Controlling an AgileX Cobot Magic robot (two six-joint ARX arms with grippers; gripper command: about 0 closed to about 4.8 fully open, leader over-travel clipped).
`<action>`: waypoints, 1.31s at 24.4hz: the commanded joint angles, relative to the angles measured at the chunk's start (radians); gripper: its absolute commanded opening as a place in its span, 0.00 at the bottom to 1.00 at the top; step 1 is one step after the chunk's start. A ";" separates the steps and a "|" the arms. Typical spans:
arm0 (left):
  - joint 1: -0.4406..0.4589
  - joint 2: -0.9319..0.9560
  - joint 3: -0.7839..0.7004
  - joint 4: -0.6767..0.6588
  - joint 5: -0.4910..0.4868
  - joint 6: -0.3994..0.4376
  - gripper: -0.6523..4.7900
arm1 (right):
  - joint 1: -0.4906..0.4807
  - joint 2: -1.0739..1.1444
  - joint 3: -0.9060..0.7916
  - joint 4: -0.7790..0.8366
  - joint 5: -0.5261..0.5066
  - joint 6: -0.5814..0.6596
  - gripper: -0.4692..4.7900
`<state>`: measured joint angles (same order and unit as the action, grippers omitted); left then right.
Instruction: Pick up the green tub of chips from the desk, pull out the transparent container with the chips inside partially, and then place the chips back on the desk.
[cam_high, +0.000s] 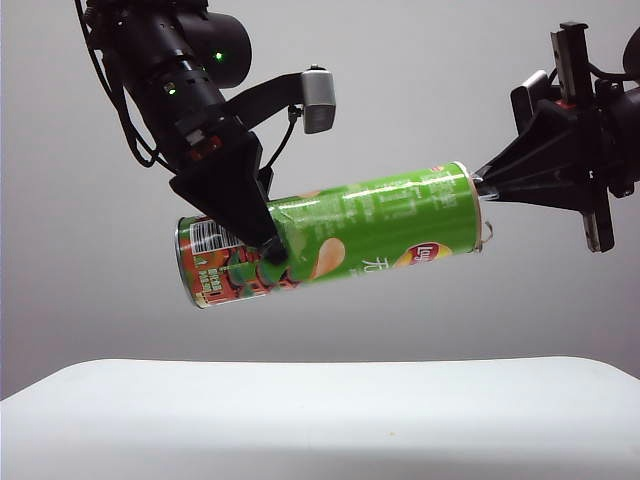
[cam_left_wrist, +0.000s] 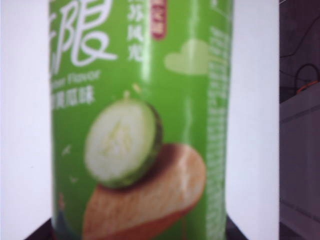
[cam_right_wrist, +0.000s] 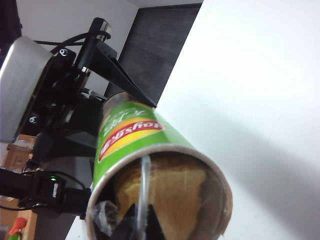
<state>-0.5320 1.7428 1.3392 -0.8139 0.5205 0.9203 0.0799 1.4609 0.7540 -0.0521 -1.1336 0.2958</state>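
Green tub of chips (cam_high: 340, 235) hangs in the air well above the desk (cam_high: 320, 420), lying nearly level with its open end tipped a little higher toward the right. Nearest the camera is the bare white desk, nothing on it under the can. Above it, the left gripper (cam_high: 268, 250) clamps the tub around its body close to the barcode end on the left, black fingers wrapping front and back; the left wrist view shows mostly the printed can wall filling the middle of the frame, so jaw width cannot be read there, but the can is plainly carried by this hold. On the right, the right gripper (cam_high: 483, 187) comes in level at the open mouth, jaws pinched together to a narrow point. From the right wrist view the tips (cam_right_wrist: 137, 225) sit at the rim, nipping the thin clear edge of the transparent container (cam_right_wrist: 144, 185), with the chips (cam_right_wrist: 165, 192) stacked golden just behind it, still fully inside the tub. Judgement: the step in hand is drawing the tray partway out. To do it well, the pull should run straight along the can's long axis, toward the right, while the left hold keeps the tub from twisting. Slow and short, since the tray is thin and the pinch small; a sideways tug could slip it off the lip or crack chips. Stop with most of the tray still sleeved. Farthest back, plain grey wall.
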 joint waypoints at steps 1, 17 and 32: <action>-0.005 -0.008 0.003 -0.019 0.060 0.014 0.73 | -0.003 -0.003 0.005 0.023 0.013 -0.013 0.08; -0.005 -0.008 0.003 -0.053 -0.034 0.014 0.51 | -0.127 -0.003 0.005 0.019 -0.029 -0.012 0.08; -0.005 -0.008 0.003 -0.013 -0.038 0.015 0.64 | -0.137 -0.003 0.005 -0.020 -0.125 -0.013 0.30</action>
<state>-0.5343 1.7412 1.3361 -0.8482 0.4667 0.9272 -0.0597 1.4605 0.7563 -0.0639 -1.2354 0.2897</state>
